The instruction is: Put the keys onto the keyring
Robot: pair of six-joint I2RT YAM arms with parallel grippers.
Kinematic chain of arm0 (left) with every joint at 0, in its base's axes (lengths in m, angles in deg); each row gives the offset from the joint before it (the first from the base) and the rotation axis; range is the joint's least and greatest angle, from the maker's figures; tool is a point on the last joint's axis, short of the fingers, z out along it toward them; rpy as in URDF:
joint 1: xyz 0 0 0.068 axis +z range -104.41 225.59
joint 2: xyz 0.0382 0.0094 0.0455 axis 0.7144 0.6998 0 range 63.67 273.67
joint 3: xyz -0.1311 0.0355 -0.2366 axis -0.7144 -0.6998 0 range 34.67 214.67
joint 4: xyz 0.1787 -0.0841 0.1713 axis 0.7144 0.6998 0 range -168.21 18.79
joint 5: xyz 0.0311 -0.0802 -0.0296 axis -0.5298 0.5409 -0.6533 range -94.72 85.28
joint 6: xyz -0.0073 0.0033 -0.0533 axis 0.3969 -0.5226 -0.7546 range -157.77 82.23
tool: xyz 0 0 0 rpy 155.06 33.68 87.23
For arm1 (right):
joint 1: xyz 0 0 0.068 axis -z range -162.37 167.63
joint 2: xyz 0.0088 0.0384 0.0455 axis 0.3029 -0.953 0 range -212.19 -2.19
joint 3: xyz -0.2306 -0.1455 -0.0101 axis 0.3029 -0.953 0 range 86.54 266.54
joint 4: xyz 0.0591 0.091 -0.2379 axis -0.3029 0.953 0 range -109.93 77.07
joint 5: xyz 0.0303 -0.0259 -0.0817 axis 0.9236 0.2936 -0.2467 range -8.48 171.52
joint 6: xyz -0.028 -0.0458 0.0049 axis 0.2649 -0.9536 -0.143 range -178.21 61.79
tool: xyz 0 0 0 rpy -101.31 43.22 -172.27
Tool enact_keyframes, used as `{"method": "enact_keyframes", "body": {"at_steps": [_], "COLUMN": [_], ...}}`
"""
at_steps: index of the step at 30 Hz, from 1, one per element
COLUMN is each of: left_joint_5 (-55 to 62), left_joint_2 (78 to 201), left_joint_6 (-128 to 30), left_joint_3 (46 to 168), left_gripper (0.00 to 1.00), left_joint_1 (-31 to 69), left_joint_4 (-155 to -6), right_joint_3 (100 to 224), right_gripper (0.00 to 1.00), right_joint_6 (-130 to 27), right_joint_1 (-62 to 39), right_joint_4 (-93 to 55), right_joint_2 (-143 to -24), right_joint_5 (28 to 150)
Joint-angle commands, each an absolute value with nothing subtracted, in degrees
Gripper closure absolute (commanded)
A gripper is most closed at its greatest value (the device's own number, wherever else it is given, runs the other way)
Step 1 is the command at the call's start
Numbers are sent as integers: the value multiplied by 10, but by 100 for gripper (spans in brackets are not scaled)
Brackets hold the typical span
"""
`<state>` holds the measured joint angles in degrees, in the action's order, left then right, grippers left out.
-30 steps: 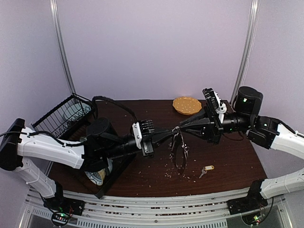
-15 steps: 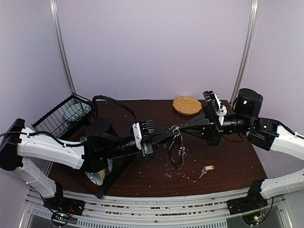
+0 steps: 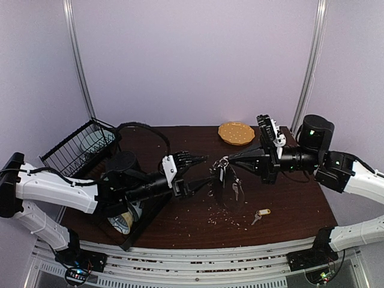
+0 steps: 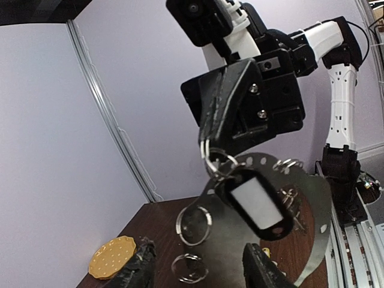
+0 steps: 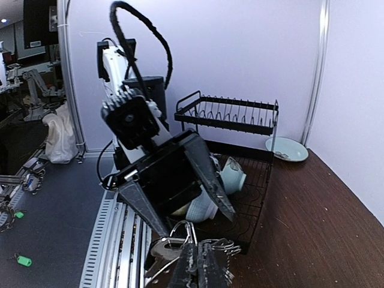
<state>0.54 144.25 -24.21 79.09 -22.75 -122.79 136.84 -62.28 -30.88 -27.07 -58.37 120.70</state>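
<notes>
Top external view: right gripper (image 3: pixel 228 161) is pinched closed on the keyring (image 4: pixel 321 204), whose loop hangs beneath its tips with the black-and-white-tagged key (image 4: pixel 258 204). Left gripper (image 3: pixel 207 170), jaws parted, faces it, just short. Yellow-tagged key (image 3: pixel 260 215) lies on the table (image 3: pixel 300 201) below the right gripper.

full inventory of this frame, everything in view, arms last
keyring: 1, grey-silver, hanging from the right fingers above the table
key with black-and-white tag: 1, silver, hanging with the keyring
key with yellow tag: 1, silver, lying on the table, front right
disc: 1, yellow-tan, dotted, far edge of the table
dish rack: 1, black wire, left side
bowls/cups: at least 2, pale green and white-blue, at the rack
plate: 1, pale green, at the rack
crumbs: many, pale, middle of the table
table: 1, dark brown
left gripper: black, fingers open, facing the keyring
right gripper: black, fingers shut on the keyring
</notes>
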Motion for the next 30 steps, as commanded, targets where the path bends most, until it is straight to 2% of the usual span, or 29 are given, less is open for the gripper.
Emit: {"method": "enact_keyframes", "body": {"at_steps": [1,3,6,8,10,16,21,22,30], "left_joint_5": [47,50,42,5,-38,-49,-45,-42,-47], "left_joint_2": [1426,1431,1453,1470,1485,1507,1509,1509,1517], "left_joint_6": [-261,-276,-299,-310,-325,-328,-327,-325,-334], "left_joint_3": [821,822,842,862,874,886,884,884,869], "left_gripper": [56,57,51,47,48,60,87,89,92], "left_joint_1": [-225,-226,-227,-231,-231,-233,-233,-233,-233], "left_joint_4": [-1201,-1213,-1221,-1216,-1222,-1233,-1236,-1234,-1231], "right_joint_3": [1388,1387,1388,1388,1386,1387,1386,1385,1372], "right_gripper": [100,100,100,100,100,100,100,100,100], "right_joint_6": [-611,-607,-604,-602,-599,-598,-597,-597,-577], "right_joint_1": [-309,-309,-309,-309,-309,-310,-309,-309,-308], "right_joint_4": [-273,-279,-279,-282,-286,-288,-288,-289,-332], "right_joint_2": [-587,-589,-595,-596,-597,-593,-589,-589,-564], "right_joint_5": [1150,1149,1142,1140,1136,1126,1128,1127,1123]}}
